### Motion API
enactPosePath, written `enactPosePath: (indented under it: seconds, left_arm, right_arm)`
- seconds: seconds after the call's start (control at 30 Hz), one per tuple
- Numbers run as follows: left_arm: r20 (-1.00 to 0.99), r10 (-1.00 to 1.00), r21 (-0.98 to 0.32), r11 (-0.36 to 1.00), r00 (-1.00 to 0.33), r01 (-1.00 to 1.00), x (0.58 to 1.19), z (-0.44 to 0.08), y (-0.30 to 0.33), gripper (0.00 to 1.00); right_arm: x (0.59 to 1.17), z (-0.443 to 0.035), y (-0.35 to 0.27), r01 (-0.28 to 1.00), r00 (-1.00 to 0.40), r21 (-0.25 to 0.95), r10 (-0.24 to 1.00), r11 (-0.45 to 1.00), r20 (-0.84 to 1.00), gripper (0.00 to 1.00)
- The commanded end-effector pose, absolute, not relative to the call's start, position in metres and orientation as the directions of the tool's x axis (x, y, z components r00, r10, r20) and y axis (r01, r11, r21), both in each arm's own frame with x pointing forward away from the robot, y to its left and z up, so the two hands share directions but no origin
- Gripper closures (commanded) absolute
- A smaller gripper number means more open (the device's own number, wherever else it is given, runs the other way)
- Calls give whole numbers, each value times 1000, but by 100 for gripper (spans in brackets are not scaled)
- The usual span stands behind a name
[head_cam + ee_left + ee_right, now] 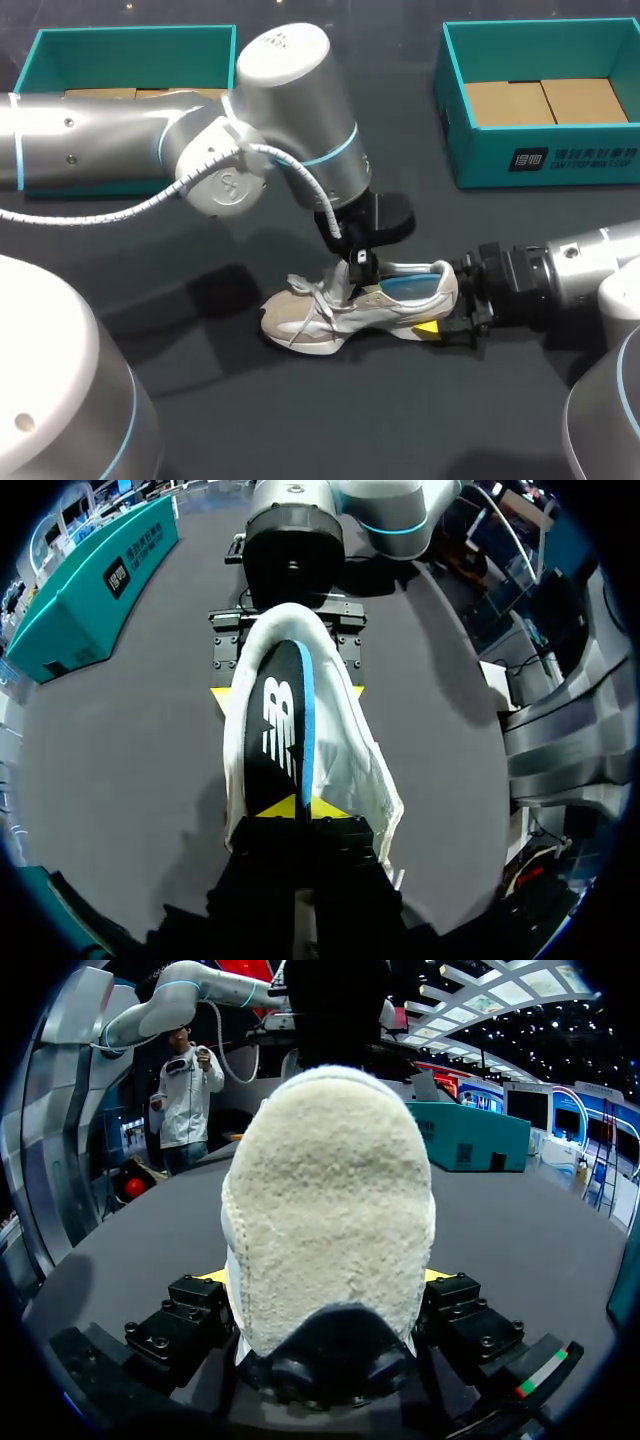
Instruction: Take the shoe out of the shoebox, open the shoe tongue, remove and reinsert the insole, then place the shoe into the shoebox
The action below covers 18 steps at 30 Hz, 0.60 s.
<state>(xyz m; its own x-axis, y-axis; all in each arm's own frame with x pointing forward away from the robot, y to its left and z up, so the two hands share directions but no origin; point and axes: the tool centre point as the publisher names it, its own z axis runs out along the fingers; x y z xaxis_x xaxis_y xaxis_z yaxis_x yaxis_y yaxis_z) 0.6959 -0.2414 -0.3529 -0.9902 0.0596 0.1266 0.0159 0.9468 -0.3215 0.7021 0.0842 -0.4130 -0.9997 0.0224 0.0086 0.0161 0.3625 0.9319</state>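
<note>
A white sneaker point(330, 318) lies on the dark table near the middle, toe toward the left. Inside it sits a black insole point(275, 730) with a blue edge point(412, 287). My left gripper point(358, 268) comes down into the shoe's opening. In the left wrist view it point(296, 808) is shut on the insole's near end. My right gripper point(455, 318) clamps the heel from both sides. In the right wrist view the fuzzy heel point(330, 1210) fills the space between its fingers point(325, 1278).
Two teal shoeboxes stand at the back, one at the left point(130, 32) and one at the right point(480, 150), each with cardboard inside. My left arm's elbow hangs over the table's middle left. Dark bare tabletop lies in front of the shoe.
</note>
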Motion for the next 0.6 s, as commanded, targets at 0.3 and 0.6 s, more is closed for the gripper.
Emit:
enactPosePath:
  seconds: [0.3,0.6]
  left_arm:
    - [112,57,-434,901,-992,3,692,-335,-233,100]
    - [78,39,-433,901,-996,2,692,-330,-252,100]
  right_arm:
    - [701,-413,84,17,-1000,930,22,367,10,100]
    - [701,-413,84,17,-1000,930,22,367,10,100]
